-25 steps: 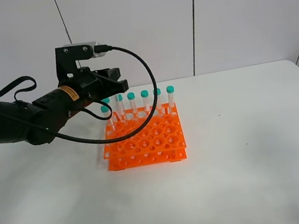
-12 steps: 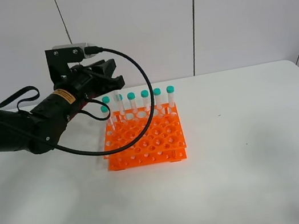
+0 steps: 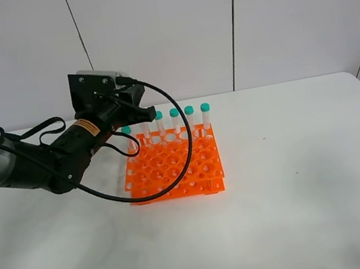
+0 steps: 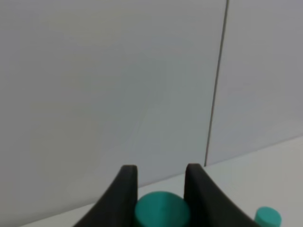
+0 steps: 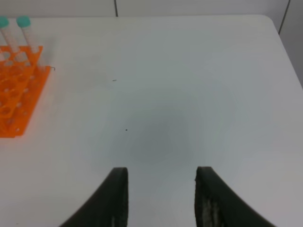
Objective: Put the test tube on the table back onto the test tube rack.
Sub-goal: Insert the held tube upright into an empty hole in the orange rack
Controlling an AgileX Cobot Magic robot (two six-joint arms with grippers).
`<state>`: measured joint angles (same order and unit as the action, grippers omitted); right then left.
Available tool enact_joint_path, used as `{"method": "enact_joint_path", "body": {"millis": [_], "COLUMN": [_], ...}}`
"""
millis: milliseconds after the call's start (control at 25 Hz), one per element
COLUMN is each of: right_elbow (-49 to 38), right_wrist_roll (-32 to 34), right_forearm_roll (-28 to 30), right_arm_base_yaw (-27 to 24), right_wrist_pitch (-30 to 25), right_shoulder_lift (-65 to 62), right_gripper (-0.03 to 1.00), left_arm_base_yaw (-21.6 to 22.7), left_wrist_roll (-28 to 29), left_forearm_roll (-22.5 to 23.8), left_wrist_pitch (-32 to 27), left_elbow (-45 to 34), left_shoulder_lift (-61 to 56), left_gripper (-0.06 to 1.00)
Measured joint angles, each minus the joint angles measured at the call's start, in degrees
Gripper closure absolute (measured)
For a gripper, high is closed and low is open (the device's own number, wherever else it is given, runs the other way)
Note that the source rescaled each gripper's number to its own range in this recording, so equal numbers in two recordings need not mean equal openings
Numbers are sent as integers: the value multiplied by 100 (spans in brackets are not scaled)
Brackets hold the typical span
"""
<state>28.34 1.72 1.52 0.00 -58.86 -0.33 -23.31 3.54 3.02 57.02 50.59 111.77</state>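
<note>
Seating the slim clear teal-capped test tube (image 4: 161, 213) at eleven o'clock in the bright orange plastic rack (image 3: 179, 169); left gripper (image 4: 161, 167) fingers clasp its cap. Next, likely: release, lift straight. Right gripper (image 5: 162, 169) fingers spread.

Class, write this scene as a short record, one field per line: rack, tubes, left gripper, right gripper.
rack: orange test tube rack, standing on the white table
other tubes: green caps, upright along the rack's far side
left gripper: above the rack's far left corner, fingers closed on one test tube at its cap
right gripper: open, holding nothing, above the table
</note>
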Motion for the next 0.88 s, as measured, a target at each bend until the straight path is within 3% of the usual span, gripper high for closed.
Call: {"method": "enact_joint_path", "body": {"millis": [200,880], "right_elbow": [0,0], "right_wrist_roll": [0,0], "right_forearm_roll": [0,0], "right_arm_base_yaw": [0,0], "right_wrist_pitch": [0,0], "right_shoulder_lift": [0,0], "right_gripper": [56,56], "left_arm_base_yaw": [0,0], "left_wrist_roll": [0,129], "left_forearm_roll": [-221,-256], "left_wrist_pitch": [194,514], "left_elbow": [0,5], "left_shoulder_lift": [119,618], "left_gripper": [94,94]}}
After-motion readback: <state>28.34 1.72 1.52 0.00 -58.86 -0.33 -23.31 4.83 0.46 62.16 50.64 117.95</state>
